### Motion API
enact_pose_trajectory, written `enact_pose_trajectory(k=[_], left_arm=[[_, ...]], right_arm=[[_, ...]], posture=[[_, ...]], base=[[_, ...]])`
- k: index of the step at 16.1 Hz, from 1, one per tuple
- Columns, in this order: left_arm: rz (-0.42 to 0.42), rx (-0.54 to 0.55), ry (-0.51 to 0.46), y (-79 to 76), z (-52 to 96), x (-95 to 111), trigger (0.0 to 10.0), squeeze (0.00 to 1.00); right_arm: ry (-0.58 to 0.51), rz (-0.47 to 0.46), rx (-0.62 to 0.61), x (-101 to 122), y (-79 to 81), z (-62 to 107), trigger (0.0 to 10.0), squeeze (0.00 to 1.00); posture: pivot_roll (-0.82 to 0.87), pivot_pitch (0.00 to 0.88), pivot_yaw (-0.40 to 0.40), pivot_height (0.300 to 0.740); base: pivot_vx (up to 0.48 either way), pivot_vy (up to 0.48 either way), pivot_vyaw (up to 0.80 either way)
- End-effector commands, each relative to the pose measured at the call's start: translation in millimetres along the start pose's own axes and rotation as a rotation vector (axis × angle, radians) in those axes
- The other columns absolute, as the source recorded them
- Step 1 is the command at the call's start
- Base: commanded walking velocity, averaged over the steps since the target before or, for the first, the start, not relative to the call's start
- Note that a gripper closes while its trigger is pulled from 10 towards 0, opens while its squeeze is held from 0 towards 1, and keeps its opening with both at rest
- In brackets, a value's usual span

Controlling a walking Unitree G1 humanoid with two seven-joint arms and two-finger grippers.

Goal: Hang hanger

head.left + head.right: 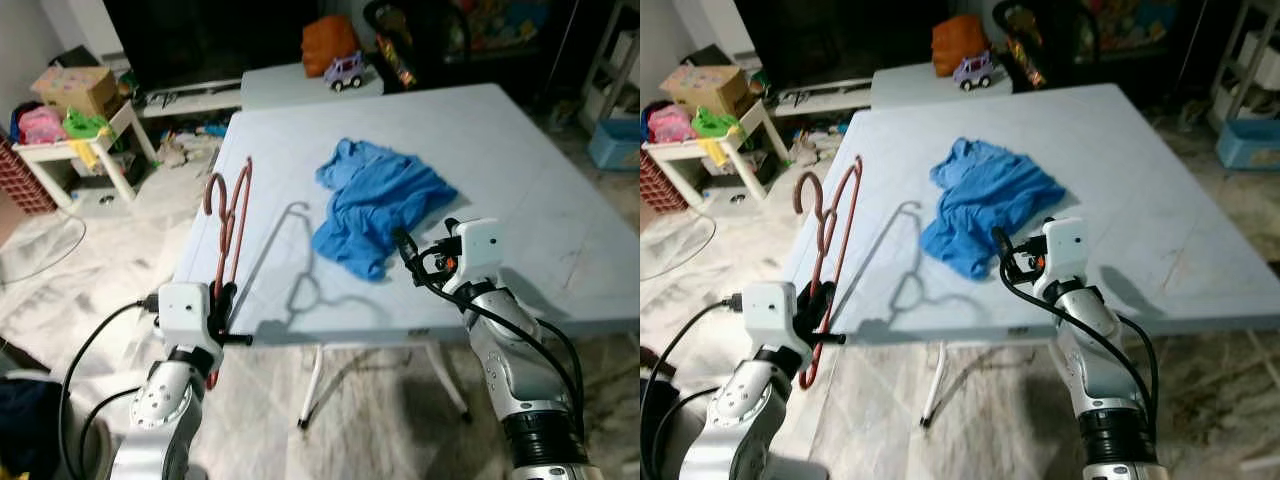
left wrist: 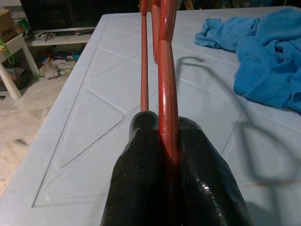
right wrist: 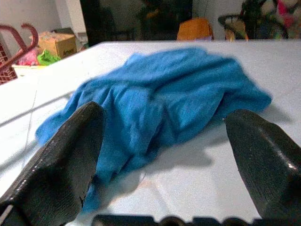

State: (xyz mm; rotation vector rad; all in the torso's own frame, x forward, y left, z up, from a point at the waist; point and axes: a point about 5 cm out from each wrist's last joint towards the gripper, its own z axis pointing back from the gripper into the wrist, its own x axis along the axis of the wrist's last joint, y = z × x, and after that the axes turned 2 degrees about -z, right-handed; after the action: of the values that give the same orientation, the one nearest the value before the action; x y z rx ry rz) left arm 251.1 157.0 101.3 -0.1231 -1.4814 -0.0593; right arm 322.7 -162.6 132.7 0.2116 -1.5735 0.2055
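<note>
the left tool (image 1: 222,300) is clamping its fingers tight on the red hanger (image 1: 228,215), holding it upright over the near left edge of the counter (image 1: 520,150), hook end up and away from the robot. the right tool (image 3: 164,136) is sitting with its fingers spread wide, aimed at the crumpled blue garment (image 1: 375,205) lying mid-counter. judging by this, the hanger is secured but nothing is hanging on it yet; the garment is waiting to be picked up and threaded on.
</note>
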Motion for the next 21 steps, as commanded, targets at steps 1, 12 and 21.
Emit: enact_pose_trajectory(k=[1, 12, 21], left_arm=[[-0.013, 0.02, 0.051, 4.8, 3.6, -8.4, 10.0, 0.0], [-0.028, 0.024, 0.071, 6.1, 4.1, -12.5, 10.0, 0.0], [-0.018, 0.021, 0.077, 5.1, 3.3, -14.4, 10.0, 0.0]], right_arm=[[-0.015, -0.002, 0.022, 5.8, 5.1, -2.0, 10.0, 0.51], [0.002, -0.039, 0.072, 2.2, 15.8, -3.7, 10.0, 0.5], [0.023, -0.042, 0.085, -1.9, 18.8, -3.0, 10.0, 0.5]], posture=[[-0.06, 0.0, 0.1, 0.74], [-0.06, 0.0, 0.1, 0.74], [-0.06, 0.0, 0.099, 0.74]], base=[[-0.274, 0.0, 0.0], [-0.274, 0.0, 0.0], [-0.273, 0.0, 0.0]])
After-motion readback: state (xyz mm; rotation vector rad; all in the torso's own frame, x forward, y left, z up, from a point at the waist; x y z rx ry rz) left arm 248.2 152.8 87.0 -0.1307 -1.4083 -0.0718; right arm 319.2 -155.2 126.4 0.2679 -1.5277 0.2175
